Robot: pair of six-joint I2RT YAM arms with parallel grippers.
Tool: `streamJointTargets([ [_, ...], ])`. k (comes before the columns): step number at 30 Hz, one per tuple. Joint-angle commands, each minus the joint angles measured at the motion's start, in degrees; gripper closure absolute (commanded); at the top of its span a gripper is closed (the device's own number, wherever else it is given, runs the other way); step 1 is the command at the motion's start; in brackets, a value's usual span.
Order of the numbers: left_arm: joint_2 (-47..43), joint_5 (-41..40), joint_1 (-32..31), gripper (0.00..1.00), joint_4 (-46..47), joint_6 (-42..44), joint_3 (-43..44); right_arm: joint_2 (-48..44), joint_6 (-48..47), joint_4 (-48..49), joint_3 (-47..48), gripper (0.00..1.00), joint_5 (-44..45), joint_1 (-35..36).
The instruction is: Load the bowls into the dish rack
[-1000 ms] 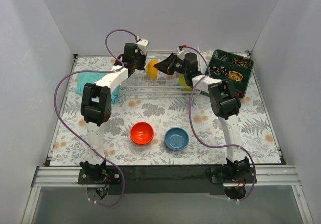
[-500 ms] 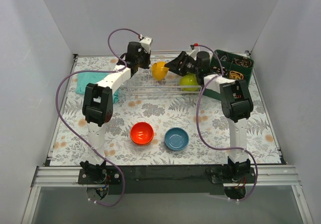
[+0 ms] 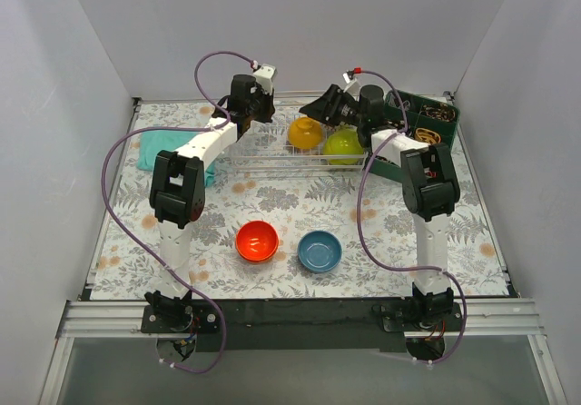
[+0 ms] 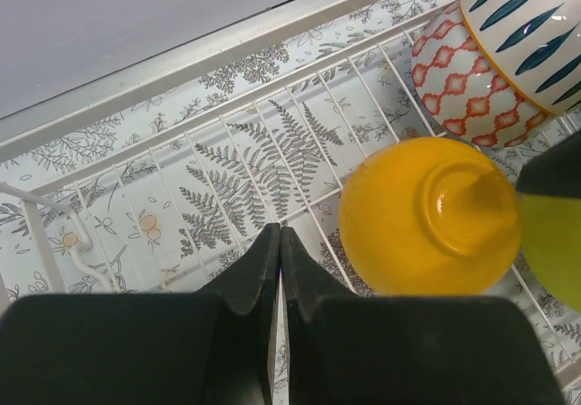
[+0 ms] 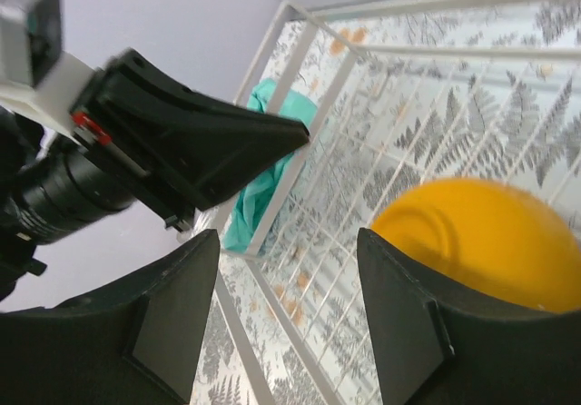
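An orange-yellow bowl lies upside down in the white wire dish rack, with a lime-green bowl beside it on the right. My right gripper hangs open just above and behind the yellow bowl, holding nothing. My left gripper is shut and empty over the rack's left half, left of the yellow bowl. One patterned bowl leans at the rack's far side. A red-orange bowl and a blue bowl sit upright on the mat in front.
A dark green compartment tray of small items stands at the back right, close to the right arm. A teal cloth lies left of the rack. The floral mat covers the table between grey walls.
My right gripper opened and let go of the orange-yellow bowl, which settled upside down further right in the rack. The right arm drew back to the right; the left gripper stayed shut.
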Motion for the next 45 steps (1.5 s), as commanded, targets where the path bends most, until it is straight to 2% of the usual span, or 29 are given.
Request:
streamJointTargets([
  [1,-3.87,0.72,-0.22,1.0,1.43,-0.01,-2.0,2.73,-2.44,5.02,6.78,0.3,-1.41,-0.32],
  [5,-5.45,0.9,-0.22,1.0,1.25,0.52,-3.15,2.92,-5.16,5.02,11.01,0.31,-2.03,-0.32],
  [9,-6.51,5.18,-0.14,1.0,1.07,1.83,-3.5,-1.73,-12.53,1.78,9.44,0.34,-3.52,-1.37],
  [13,-7.65,11.35,-0.22,1.0,-0.42,3.42,-3.32,-10.5,-22.9,-10.58,7.15,0.35,-3.44,-4.61],
  [16,-9.41,12.58,-0.22,1.0,-1.3,3.33,-4.55,-15.25,-33.62,-19.91,7.41,0.39,-1.33,-6.64],
  [20,-11.43,13.29,-0.22,1.0,-2.61,4.21,-7.36,-19.05,-45.58,-35.79,8.54,0.51,4.81,-7.35],
  [23,-13.18,13.9,-0.22,1.0,-2.97,4.82,-9.65,-20.89,-50.25,-42.5,8.55,0.55,3.78,-7.87],
  [27,-16.35,12.68,-0.22,1.0,-3.06,5.7,-13.86,-24.75,-56.66,-50.15,6.19,0.54,-2.63,-7.88],
  [32,-24.78,8.55,0.47,1.0,-2.88,8.6,-20.63,-33.36,-68.78,-54.56,-3.12,0.46,-5.28,-6.04],
  [33,-28.45,8.81,0.74,0.96,-2.88,9.04,-21.68,-37.38,-70.89,-54.83,-7.32,0.45,-5.37,-4.99],
  [35,-32.16,8.9,1.79,0.8,-2.97,10.18,-25.19,-41.71,-78.18,-56.58,-11.47,0.4,-6.59,-3.49],
  [38,-38.84,8.99,2.85,0.56,-3.32,11.59,-29.67,-48.83,-90.1,-63.07,-17.98,0.36,-4.33,1.95],
  [40,-43.41,7.49,3.2,0.42,-3.93,10.89,-31.09,-52.44,-94.54,-66.07,-22.1,0.35,-2.04,7.22],
  [45,-51.93,6.0,3.55,0.28,-8.24,8.0,-37.23,-55.53,-101.92,-75.03,-27.83,0.36,3.85,21.17],
])
